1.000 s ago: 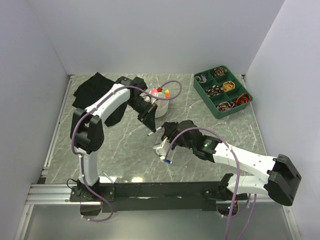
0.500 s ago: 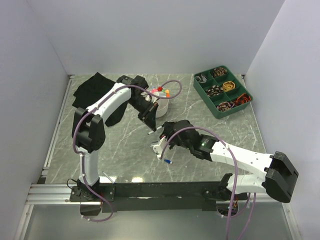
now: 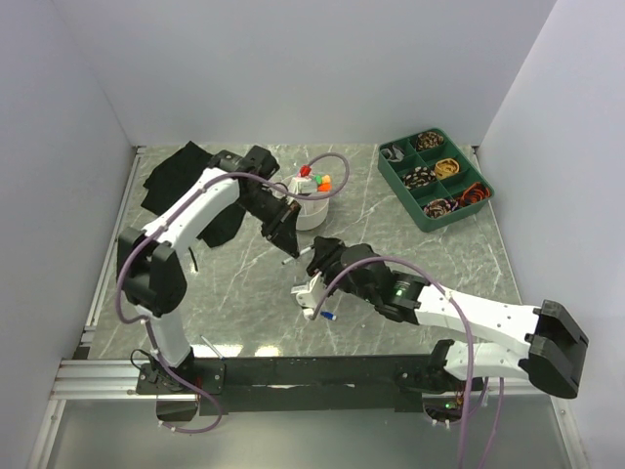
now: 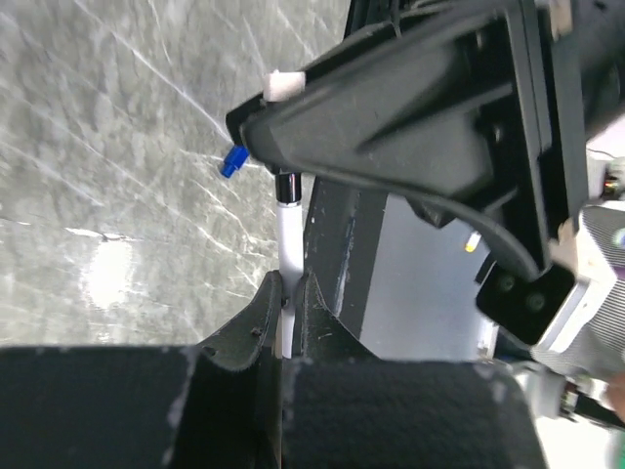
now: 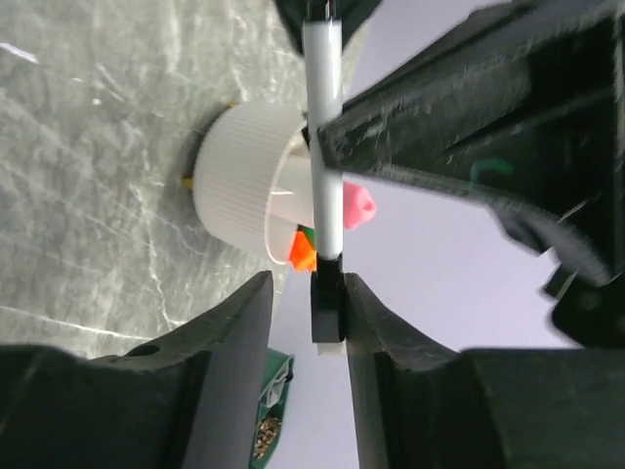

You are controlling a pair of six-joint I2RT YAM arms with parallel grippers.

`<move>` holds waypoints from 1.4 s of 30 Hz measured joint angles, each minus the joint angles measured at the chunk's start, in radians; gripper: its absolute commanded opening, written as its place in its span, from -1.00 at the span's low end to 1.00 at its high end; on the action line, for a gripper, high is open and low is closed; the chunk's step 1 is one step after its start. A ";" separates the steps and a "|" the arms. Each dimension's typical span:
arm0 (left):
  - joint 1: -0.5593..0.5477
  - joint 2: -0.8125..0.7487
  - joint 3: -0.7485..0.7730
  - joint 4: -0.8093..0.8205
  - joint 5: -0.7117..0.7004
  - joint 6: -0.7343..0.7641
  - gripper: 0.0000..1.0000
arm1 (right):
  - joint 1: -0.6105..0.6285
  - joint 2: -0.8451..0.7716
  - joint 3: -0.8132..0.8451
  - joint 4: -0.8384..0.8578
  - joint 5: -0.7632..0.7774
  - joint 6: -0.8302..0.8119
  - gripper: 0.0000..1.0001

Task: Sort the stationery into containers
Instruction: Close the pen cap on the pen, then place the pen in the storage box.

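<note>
A grey-green stone-patterned table, veined with pale streaks and glossy enough to catch a bright glare, sits inside plain matte white walls. The round white bowl has a finely ribbed outer wall, and stubby orange and pink tips poke over its rim. Left of the bowl lies the limp, crumpled black fabric bag; well to the bowl's right stands a rigid green tray divided into compartments of coiled bands. Just in front of the bowl, the left gripper pinches a thin, smooth white pen tightly between its dark, rough-faced fingers. The pen's black end reaches between the fingers of the right gripper, which stand narrowly parted with a gap showing on one side of it. A tiny blue piece lies on the table further in front of the bowl.
</note>
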 measured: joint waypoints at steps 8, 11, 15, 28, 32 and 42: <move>0.047 -0.100 -0.027 0.074 -0.031 -0.011 -0.99 | -0.021 -0.188 -0.002 -0.112 0.025 0.090 -0.01; 0.070 -0.102 -0.027 0.113 -0.057 -0.033 -0.99 | -0.044 -0.265 -0.002 -0.168 0.034 0.183 0.23; 0.084 -0.113 -0.039 0.189 -0.089 -0.072 -0.99 | -0.155 -0.282 0.069 -0.257 -0.036 0.458 0.28; 0.098 -0.372 -0.274 0.605 -0.106 -0.253 -0.99 | -0.771 0.129 0.381 -0.030 -0.979 1.915 0.25; 0.104 -0.438 -0.380 0.792 -0.105 -0.382 -0.99 | -0.767 0.183 0.372 0.070 -1.073 2.129 0.25; 0.106 -0.406 -0.384 1.063 -0.071 -0.610 -0.99 | -0.749 0.237 0.429 0.306 -1.139 2.307 0.25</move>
